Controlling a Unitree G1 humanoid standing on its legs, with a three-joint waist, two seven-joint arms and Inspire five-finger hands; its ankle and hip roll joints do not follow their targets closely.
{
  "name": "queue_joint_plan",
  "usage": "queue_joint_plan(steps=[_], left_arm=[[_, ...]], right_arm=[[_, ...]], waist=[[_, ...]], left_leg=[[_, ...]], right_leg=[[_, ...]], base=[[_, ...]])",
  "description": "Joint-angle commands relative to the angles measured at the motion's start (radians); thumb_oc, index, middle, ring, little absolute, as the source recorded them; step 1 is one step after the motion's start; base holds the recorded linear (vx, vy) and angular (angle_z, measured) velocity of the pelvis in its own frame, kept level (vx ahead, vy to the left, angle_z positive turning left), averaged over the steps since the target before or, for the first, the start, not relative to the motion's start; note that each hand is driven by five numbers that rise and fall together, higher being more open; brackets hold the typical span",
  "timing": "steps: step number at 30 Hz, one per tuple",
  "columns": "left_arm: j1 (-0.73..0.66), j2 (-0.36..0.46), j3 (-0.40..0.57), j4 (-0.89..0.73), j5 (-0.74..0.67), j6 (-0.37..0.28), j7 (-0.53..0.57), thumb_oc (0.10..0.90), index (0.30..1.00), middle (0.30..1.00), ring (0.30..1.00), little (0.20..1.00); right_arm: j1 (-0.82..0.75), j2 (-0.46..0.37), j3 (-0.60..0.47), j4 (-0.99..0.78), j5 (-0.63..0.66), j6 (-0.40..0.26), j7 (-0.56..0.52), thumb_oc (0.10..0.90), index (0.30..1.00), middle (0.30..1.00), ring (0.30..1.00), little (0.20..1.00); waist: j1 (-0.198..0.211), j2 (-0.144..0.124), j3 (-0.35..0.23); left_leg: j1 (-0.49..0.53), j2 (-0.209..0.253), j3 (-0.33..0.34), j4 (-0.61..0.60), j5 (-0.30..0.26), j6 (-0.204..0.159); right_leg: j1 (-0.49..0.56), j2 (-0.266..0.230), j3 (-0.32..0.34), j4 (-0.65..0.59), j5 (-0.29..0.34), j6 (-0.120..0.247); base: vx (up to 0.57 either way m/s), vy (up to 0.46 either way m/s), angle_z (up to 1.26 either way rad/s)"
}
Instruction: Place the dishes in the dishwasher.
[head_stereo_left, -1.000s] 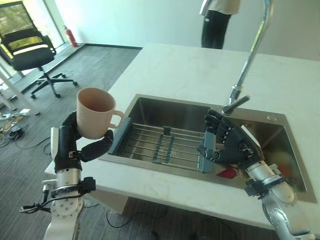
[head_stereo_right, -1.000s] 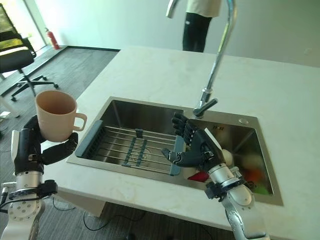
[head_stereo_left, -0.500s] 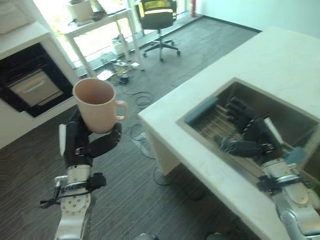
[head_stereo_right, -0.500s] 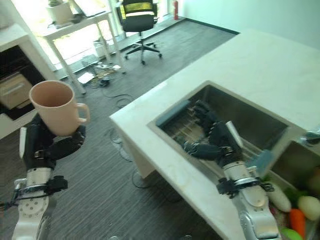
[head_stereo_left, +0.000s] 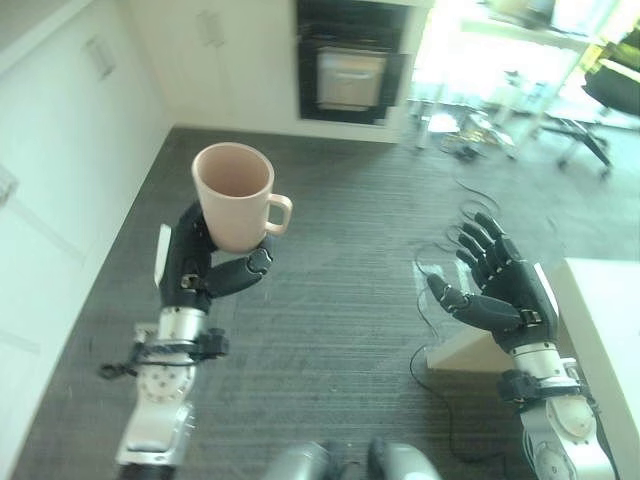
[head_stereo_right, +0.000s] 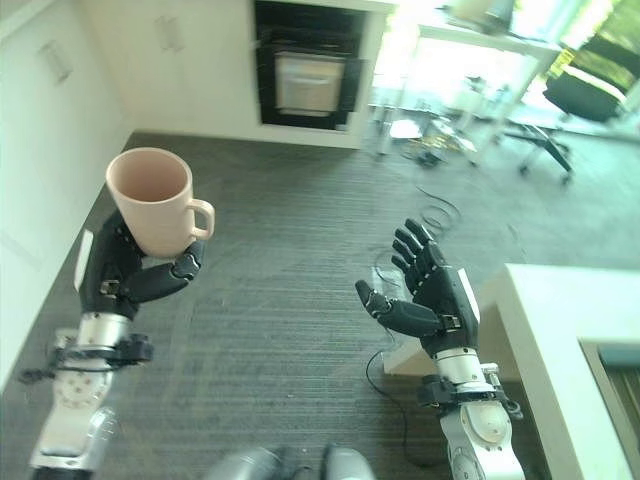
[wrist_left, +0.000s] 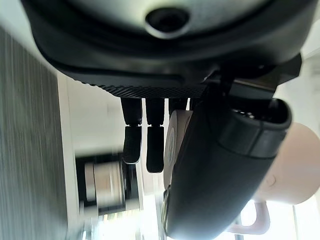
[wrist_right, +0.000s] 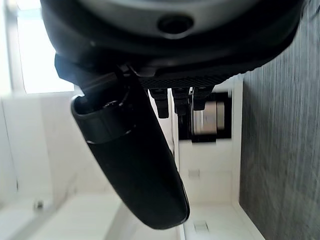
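Note:
A pale pink mug (head_stereo_left: 235, 195) is held upright in my left hand (head_stereo_left: 190, 268), fingers and thumb curled round its lower body, handle pointing right. The same mug (wrist_left: 295, 165) shows past the thumb in the left wrist view. My right hand (head_stereo_left: 505, 295) hangs open at the right, fingers spread and straight, holding nothing, just beside the corner of the white counter (head_stereo_left: 610, 340). A dark built-in appliance (head_stereo_left: 350, 65) with a glass front sits in the white cabinets across the floor, door open.
White cabinets (head_stereo_left: 70, 130) run along the left wall. Grey carpet (head_stereo_left: 340, 250) lies between me and the appliance. An office chair (head_stereo_right: 580, 95) and a white table (head_stereo_right: 480, 30) with cables beneath stand at the far right.
The camera has swung left, from the sink and counter to the cabinets and dark appliance. The mug stays in my left hand; my right hand has left the sink and hangs open.

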Motion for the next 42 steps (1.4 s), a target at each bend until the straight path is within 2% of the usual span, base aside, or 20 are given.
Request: queue_joint_plan(steps=[1,8,11,16,24,27,33,34,35,36,37,38,39,40,41,42], left_arm=[[-0.091,0.055,0.011,-0.116,0.017,-0.106,0.020,0.400,0.300,0.300,0.300,0.300],[-0.087,0.056,0.032,-0.126,0.013,-0.085,0.067,0.400,0.300,0.300,0.300,0.300],[-0.086,0.055,0.037,-0.127,0.018,-0.082,0.073,0.400,0.300,0.300,0.300,0.300],[-0.073,0.056,0.053,-0.128,0.013,-0.077,0.057,0.400,0.300,0.300,0.300,0.300],[-0.092,0.065,0.028,-0.120,-0.004,-0.091,0.039,0.400,0.300,0.300,0.300,0.300],[-0.104,0.059,0.013,-0.117,-0.012,-0.095,0.033,0.400,0.300,0.300,0.300,0.300],[-0.103,0.047,0.001,-0.116,-0.030,-0.108,0.043,0.400,0.300,0.300,0.300,0.300],[-0.096,0.045,0.005,-0.119,-0.034,-0.113,0.048,0.400,0.300,0.300,0.300,0.300],[-0.079,0.045,0.012,-0.123,-0.041,-0.126,0.059,0.400,0.300,0.300,0.300,0.300],[-0.070,0.043,0.017,-0.123,-0.045,-0.136,0.062,0.400,0.300,0.300,0.300,0.300],[-0.047,0.036,0.029,-0.120,-0.046,-0.153,0.067,0.400,0.300,0.300,0.300,0.300],[-0.046,0.032,0.027,-0.120,-0.046,-0.152,0.066,0.400,0.300,0.300,0.300,0.300],[-0.047,0.022,0.025,-0.119,-0.040,-0.145,0.059,0.400,0.300,0.300,0.300,0.300],[-0.047,0.019,0.023,-0.121,-0.029,-0.138,0.059,0.400,0.300,0.300,0.300,0.300],[-0.043,0.019,0.020,-0.120,-0.024,-0.132,0.065,0.400,0.300,0.300,0.300,0.300],[-0.033,0.023,0.017,-0.118,-0.037,-0.124,0.071,0.400,0.300,0.300,0.300,0.300]], right_arm=[[-0.087,-0.014,-0.037,-0.101,0.052,-0.117,0.001,0.800,0.900,0.900,0.900,0.900],[-0.199,-0.022,0.053,-0.099,0.007,-0.092,-0.042,0.800,0.900,0.900,0.900,0.900],[-0.209,-0.026,0.067,-0.095,-0.003,-0.094,-0.048,0.800,0.900,0.900,0.900,0.900],[-0.194,-0.039,0.055,-0.098,0.010,-0.103,-0.043,0.800,0.900,0.900,0.900,0.900],[-0.172,-0.034,0.051,-0.102,0.005,-0.101,-0.063,0.800,0.900,0.900,0.900,0.900],[-0.153,-0.030,0.045,-0.111,-0.004,-0.099,-0.064,0.800,0.900,0.900,0.900,0.900],[-0.148,-0.033,0.037,-0.107,-0.012,-0.108,-0.062,0.800,0.900,0.900,0.900,0.900],[-0.146,-0.036,0.033,-0.108,-0.011,-0.106,-0.055,0.800,0.900,0.900,0.900,0.900],[-0.143,-0.051,0.026,-0.110,-0.008,-0.104,-0.040,0.800,0.900,0.900,0.900,0.900],[-0.139,-0.060,0.020,-0.110,-0.002,-0.107,-0.029,0.800,0.900,0.900,0.900,0.900],[-0.124,-0.071,0.006,-0.103,0.010,-0.116,-0.003,0.800,0.900,0.900,0.900,0.900],[-0.122,-0.068,0.008,-0.100,0.006,-0.119,-0.001,0.800,0.900,0.900,0.900,0.900],[-0.126,-0.055,0.014,-0.091,-0.011,-0.122,-0.003,0.800,0.900,0.900,0.900,0.900],[-0.134,-0.047,0.019,-0.086,-0.017,-0.120,-0.006,0.800,0.900,0.900,0.900,0.900],[-0.141,-0.038,0.026,-0.081,-0.022,-0.118,-0.008,0.800,0.900,0.900,0.900,0.900],[-0.138,-0.036,0.029,-0.081,-0.021,-0.114,-0.002,0.800,0.900,0.900,0.900,0.900]], waist=[[-0.036,0.049,-0.089],[0.023,0.052,-0.097],[0.027,0.053,-0.103],[0.013,0.059,-0.108],[-0.029,0.074,-0.109],[-0.047,0.073,-0.106],[-0.057,0.065,-0.098],[-0.056,0.063,-0.096],[-0.055,0.053,-0.089],[-0.052,0.041,-0.081],[-0.034,0.003,-0.051],[-0.031,0.002,-0.046],[-0.023,0.007,-0.033],[-0.018,0.011,-0.027],[-0.015,0.032,-0.020],[-0.015,0.068,-0.015]], left_leg=[[0.108,0.024,-0.047,-0.107,-0.045,-0.045],[0.114,0.038,-0.046,-0.107,-0.046,-0.056],[0.117,0.044,-0.045,-0.107,-0.047,-0.060],[0.128,0.064,-0.032,-0.107,-0.049,-0.070],[0.142,0.076,-0.024,-0.107,-0.051,-0.073],[0.148,0.078,-0.031,-0.107,-0.049,-0.072],[0.167,0.091,-0.042,-0.107,-0.046,-0.087],[0.174,0.093,-0.040,-0.107,-0.040,-0.093],[0.196,0.092,-0.023,-0.107,0.002,-0.104],[0.209,0.090,-0.001,-0.107,0.058,-0.111],[0.171,0.071,0.026,-0.024,0.175,-0.117],[0.147,0.074,0.029,-0.001,0.186,-0.120],[0.091,0.085,0.048,-0.027,0.203,-0.124],[0.083,0.091,0.059,-0.076,0.210,-0.125],[0.053,0.118,0.062,-0.107,0.194,-0.130],[-0.021,0.161,0.053,-0.107,0.162,-0.140]], right_leg=[[0.077,0.010,-0.097,-0.122,0.064,0.037],[0.100,-0.008,-0.157,-0.122,0.041,0.034],[0.105,-0.004,-0.161,-0.122,0.030,0.028],[0.106,0.013,-0.146,-0.122,0.017,0.016],[0.114,0.049,-0.105,-0.122,0.008,-0.001],[0.122,0.068,-0.088,-0.122,0.004,-0.010],[0.133,0.094,-0.076,-0.122,-0.006,-0.030],[0.134,0.098,-0.072,-0.122,-0.006,-0.034],[0.135,0.104,-0.059,-0.122,-0.006,-0.043],[0.138,0.104,-0.052,-0.122,-0.007,-0.051],[0.150,0.092,-0.033,-0.122,-0.004,-0.073],[0.153,0.093,-0.034,-0.122,-0.002,-0.075],[0.162,0.097,-0.040,-0.122,-0.007,-0.074],[0.166,0.097,-0.042,-0.122,-0.014,-0.070],[0.177,0.112,-0.046,-0.122,-0.027,-0.062],[0.195,0.135,-0.055,-0.122,-0.045,-0.053]], base=[[0.01,-0.054,0.16],[0.01,-0.108,0.03],[0.02,-0.146,0.02],[0.01,-0.152,-0.05],[0.02,-0.115,-0.10],[0.05,-0.138,-0.06],[0.05,-0.164,-0.03],[0.10,-0.172,-0.07],[0.12,-0.201,-0.07],[0.17,-0.365,-0.19],[0.12,-0.298,-0.27],[0.13,-0.260,-0.29],[0.11,-0.045,-0.05],[0.18,0.025,0.14],[0.27,0.151,0.20],[0.33,0.195,0.12]])
